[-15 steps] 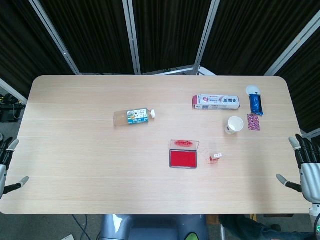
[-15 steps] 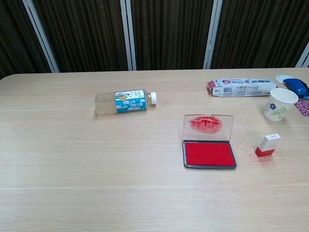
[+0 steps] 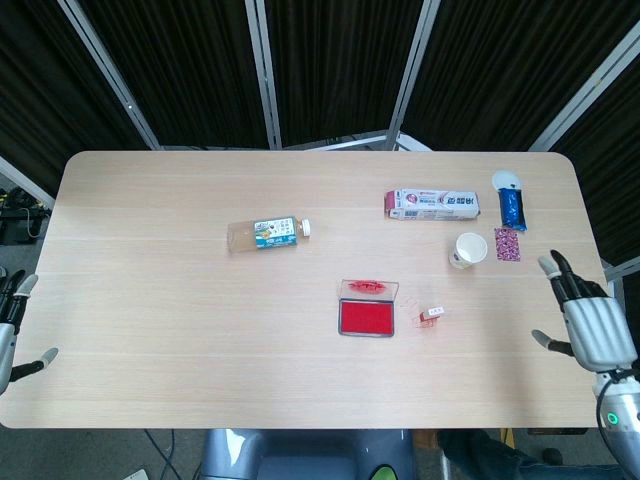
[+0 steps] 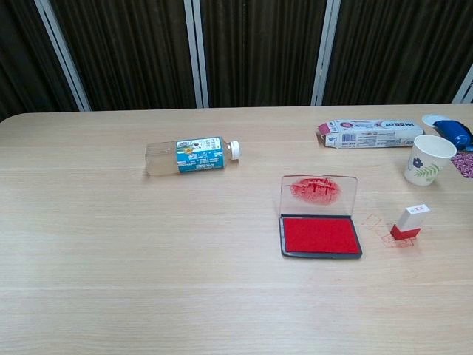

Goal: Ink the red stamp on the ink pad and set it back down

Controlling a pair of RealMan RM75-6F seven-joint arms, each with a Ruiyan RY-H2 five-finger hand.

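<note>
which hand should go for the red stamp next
Right. The red stamp stands just right of the ink pad, on the right hand's side of the table. That hand is open near the right edge, while the left hand sits at the far left edge.

Table (image 4: 111, 281) pale matt wood grain; ink pad (image 4: 320, 235) clear glossy plastic lid; paper cup (image 4: 428, 159)

The right hand (image 3: 590, 325) has moved inward over the table's (image 3: 150, 300) right edge, fingers spread.
</note>
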